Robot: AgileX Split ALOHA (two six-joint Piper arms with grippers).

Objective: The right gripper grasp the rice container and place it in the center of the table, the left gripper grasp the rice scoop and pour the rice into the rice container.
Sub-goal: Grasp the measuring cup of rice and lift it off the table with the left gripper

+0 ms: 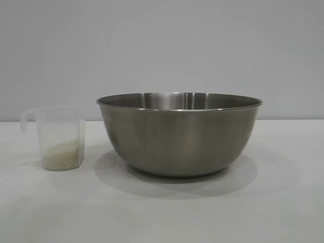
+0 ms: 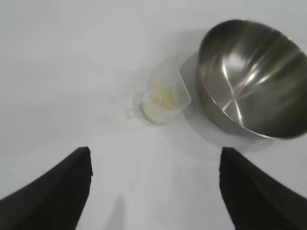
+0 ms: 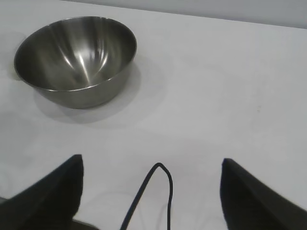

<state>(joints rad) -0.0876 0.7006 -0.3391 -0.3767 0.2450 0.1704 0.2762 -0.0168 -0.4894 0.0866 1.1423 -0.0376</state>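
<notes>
Rice scoop [image 2: 160,101]: we see it upright on the worktop [image 1: 283,212], left of the rice container [image 1: 179,135], handle pointing left.
Left end effector [image 2: 156,184]: wide open, empty, scoop directly ahead.
Right end effector [image 3: 151,191]: open, empty, farther off.

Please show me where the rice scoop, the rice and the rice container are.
rice scoop [image 1: 56,121]: exterior view, clear upper wall.
rice [image 1: 62,154]: exterior view, pale layer.
rice container [image 1: 179,144]: exterior view, outer steel wall.

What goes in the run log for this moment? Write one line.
rice container: centered, empty | rice scoop: upright beside it, untouched | left end effector: open, above scoop | right end effector: open, clear
</notes>
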